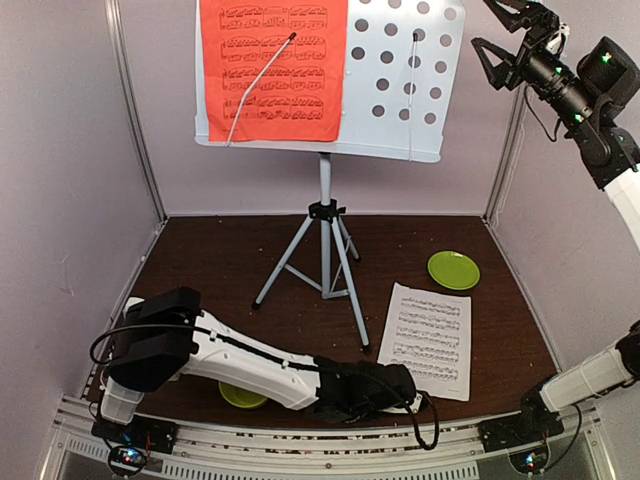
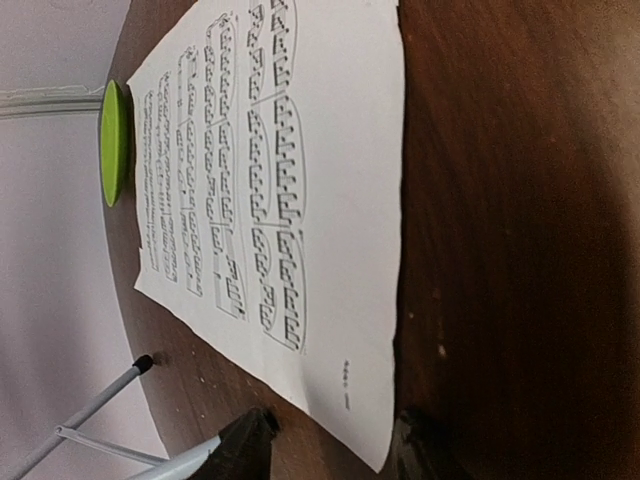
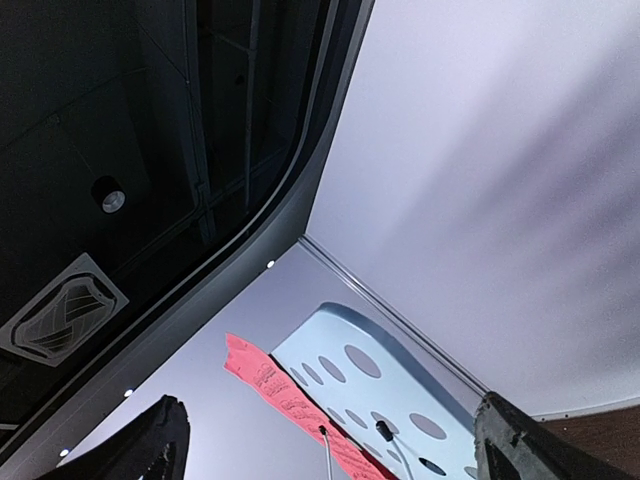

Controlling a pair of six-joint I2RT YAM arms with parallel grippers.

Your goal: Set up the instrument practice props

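Left gripper (image 2: 335,458) open and empty, low on the tabletop (image 2: 520,200), straddling the near corner of the white sheet (image 2: 300,150); that sheet flat on the wood, not yet on the stand (image 1: 400,80). Likely to go wrong from here: closing on thin paper pressed flat against a hard surface, pinching nothing, or scuffing and creasing the corner instead of lifting it. Once lifted, liable to droop, fold or slip free, being limp and held by one corner only; liable also to catch on the legs (image 1: 351,290) or nudge the plate (image 1: 453,270) near its far edge. Risk too of knocking the stand and shaking loose the red sheet (image 1: 272,68), kept on the left half by a slim wire arm (image 1: 262,85). Right gripper (image 1: 482,25) open, empty, high beside the stand's right edge. No metronome in view. Materials: matte dark-brown tabletop, lightly speckled; smooth printed paper; stand pale, rigid, punched with round holes; thin tubular legs; glossy round plate; lime bowl (image 1: 243,396) half hidden under the left arm (image 1: 250,365).
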